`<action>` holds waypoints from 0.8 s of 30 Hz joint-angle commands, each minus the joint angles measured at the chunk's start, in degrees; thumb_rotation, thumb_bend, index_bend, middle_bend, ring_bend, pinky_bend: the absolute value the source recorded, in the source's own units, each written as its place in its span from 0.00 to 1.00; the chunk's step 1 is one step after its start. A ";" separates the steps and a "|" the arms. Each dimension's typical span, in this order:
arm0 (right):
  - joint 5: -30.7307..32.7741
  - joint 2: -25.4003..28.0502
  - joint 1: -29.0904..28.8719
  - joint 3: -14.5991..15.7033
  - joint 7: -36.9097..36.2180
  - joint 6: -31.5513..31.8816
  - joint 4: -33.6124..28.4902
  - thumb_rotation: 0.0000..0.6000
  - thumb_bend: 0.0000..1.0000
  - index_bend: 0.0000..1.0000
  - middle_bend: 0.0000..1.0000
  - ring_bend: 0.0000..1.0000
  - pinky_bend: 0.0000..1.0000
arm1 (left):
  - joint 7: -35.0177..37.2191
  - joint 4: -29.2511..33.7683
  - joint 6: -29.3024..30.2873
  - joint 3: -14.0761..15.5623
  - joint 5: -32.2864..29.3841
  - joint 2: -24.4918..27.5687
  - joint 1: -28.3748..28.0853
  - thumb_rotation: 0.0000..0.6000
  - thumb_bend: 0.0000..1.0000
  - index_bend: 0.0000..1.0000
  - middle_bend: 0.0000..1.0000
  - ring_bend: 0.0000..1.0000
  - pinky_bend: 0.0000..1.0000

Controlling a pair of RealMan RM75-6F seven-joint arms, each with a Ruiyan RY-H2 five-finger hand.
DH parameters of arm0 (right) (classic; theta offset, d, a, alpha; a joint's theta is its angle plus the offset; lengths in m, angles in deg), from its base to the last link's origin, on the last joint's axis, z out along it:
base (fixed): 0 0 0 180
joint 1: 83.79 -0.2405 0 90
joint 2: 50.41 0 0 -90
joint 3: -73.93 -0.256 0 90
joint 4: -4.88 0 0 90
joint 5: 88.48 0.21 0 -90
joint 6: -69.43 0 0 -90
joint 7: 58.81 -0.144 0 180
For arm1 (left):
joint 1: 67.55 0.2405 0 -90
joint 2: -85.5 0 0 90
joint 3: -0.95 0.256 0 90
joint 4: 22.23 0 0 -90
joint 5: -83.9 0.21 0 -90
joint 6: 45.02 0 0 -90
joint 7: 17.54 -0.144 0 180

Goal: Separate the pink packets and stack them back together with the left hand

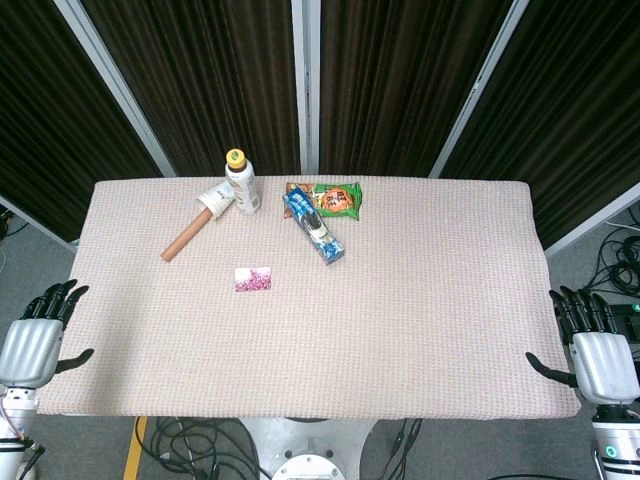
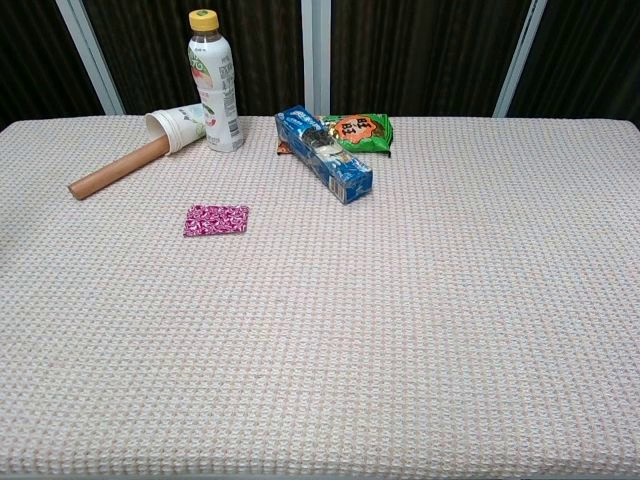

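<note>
Waffle-textured cloth table [image 2: 420, 330], glossy pink packets [image 2: 216, 220]

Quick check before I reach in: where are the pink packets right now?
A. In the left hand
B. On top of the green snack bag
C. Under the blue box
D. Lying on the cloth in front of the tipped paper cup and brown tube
D. The pink packets lie flat on the table cloth, apart from the other items, nearer the robot than the paper cup and brown tube; the left hand sits empty at the table edge.

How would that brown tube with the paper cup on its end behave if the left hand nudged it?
The brown tube lies on its side, so it would probably roll. The paper cup looks loosely seated and might slip off.
</note>
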 commanded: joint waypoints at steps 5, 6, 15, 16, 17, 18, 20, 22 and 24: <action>0.15 0.30 0.42 0.09 -0.03 0.40 -0.34 0.72 0.09 0.08 0.06 0.00 0.00 | 0.34 -0.62 0.37 -0.24 0.14 -0.94 -0.17 1.00 0.05 0.18 0.19 0.11 0.21; 0.14 0.37 0.52 0.11 -0.13 0.52 -0.41 0.73 0.09 0.08 0.06 0.00 0.00 | 0.43 -0.65 0.48 -0.27 0.17 -1.03 -0.15 1.00 0.05 0.18 0.19 0.11 0.21; -0.24 0.93 1.35 0.23 -1.18 1.75 -0.83 0.73 0.09 0.08 0.06 0.00 0.00 | 1.25 -0.99 0.88 -0.19 0.40 -1.47 -0.02 1.00 0.05 0.18 0.19 0.11 0.21; -0.33 0.96 1.36 0.23 -1.29 1.80 -0.84 0.73 0.09 0.08 0.06 0.00 0.00 | 1.30 -0.98 0.93 -0.20 0.43 -1.47 -0.01 1.00 0.05 0.18 0.19 0.11 0.21; -0.44 0.98 1.36 0.22 -1.40 1.84 -0.86 0.72 0.09 0.08 0.06 0.00 0.00 | 1.40 -1.01 0.98 -0.23 0.46 -1.49 -0.02 1.00 0.05 0.18 0.19 0.11 0.21; -0.50 1.00 1.35 0.22 -1.47 1.85 -0.88 0.73 0.09 0.08 0.06 0.00 0.00 | 1.48 -1.05 1.01 -0.24 0.53 -1.51 -0.05 1.00 0.05 0.18 0.19 0.11 0.21; -0.58 1.05 1.31 0.18 -1.60 1.82 -0.90 0.73 0.09 0.08 0.06 0.00 0.00 | 1.71 -1.21 0.93 -0.33 0.65 -1.57 -0.21 1.00 0.05 0.18 0.19 0.11 0.21; -0.61 1.07 1.28 0.12 -1.67 1.82 -0.89 0.74 0.09 0.08 0.06 0.00 0.00 | 2.03 -1.40 0.65 -0.50 0.76 -1.58 -0.55 1.00 0.05 0.18 0.19 0.11 0.21; -0.59 1.08 1.17 0.01 -1.72 1.72 -0.90 0.74 0.09 0.08 0.06 0.00 0.00 | 2.66 -1.61 -0.06 -0.74 1.01 -1.59 -1.25 1.00 0.05 0.18 0.19 0.12 0.21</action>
